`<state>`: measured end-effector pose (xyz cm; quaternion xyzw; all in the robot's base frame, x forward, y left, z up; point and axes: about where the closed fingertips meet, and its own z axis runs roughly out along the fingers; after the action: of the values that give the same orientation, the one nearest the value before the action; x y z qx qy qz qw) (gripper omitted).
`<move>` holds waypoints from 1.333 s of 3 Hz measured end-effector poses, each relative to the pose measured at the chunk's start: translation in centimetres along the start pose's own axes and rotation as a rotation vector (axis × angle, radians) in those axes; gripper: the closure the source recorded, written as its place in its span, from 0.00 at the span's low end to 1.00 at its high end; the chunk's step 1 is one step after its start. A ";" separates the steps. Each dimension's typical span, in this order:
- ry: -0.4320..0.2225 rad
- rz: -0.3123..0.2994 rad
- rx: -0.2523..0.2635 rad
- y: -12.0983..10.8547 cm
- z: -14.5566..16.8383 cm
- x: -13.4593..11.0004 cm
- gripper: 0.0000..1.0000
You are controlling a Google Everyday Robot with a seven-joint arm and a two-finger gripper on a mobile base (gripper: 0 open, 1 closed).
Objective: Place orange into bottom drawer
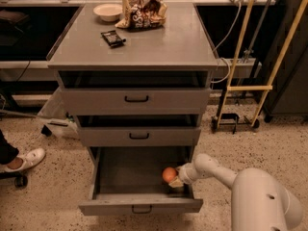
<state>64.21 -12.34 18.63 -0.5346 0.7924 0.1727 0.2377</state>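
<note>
The bottom drawer of the grey cabinet is pulled open, showing a flat grey inside. The orange is inside it at the right side, near the right wall. My gripper reaches in from the right over the drawer's right wall and is closed around the orange, which sits low at or just above the drawer floor. The white arm runs back to the lower right.
Two shallower drawers with black handles are above, slightly open. On the cabinet top stand a white bowl, a chip bag and a dark packet. A person's white shoe is at left. A yellow-framed cart stands at right.
</note>
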 end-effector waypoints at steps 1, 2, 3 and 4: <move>0.000 0.000 -0.002 0.1 0.1 0.0 0.81; 0.000 0.000 -0.002 0.1 0.1 0.0 0.58; 0.000 0.000 -0.002 0.1 0.1 0.0 0.36; 0.000 0.000 -0.002 0.1 0.1 0.0 0.11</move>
<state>64.12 -12.27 18.57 -0.5350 0.7922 0.1735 0.2371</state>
